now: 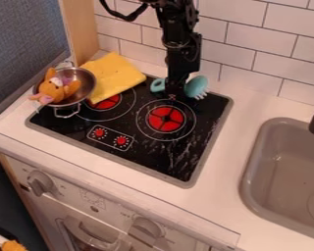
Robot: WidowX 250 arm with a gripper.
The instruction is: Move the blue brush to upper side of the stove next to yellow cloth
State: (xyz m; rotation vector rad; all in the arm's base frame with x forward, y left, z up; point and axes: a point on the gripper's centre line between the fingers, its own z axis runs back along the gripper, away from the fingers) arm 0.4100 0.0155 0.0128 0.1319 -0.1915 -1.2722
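The brush [197, 86] is at the upper side of the stove [170, 158], near the cloth [114, 77]. My end effector [175, 93] is at its middle — gripping or not, I can't tell. I should seat it flat, release gently, rise straight.

The brush [197, 85] is pale blue, the cloth [114, 73] yellow.

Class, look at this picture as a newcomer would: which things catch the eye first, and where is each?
The bright yellow cloth at the stove's upper left stands out first, beside a metal pot holding an orange plush toy. Then come the red burner and, behind it, the blue brush by the black gripper.
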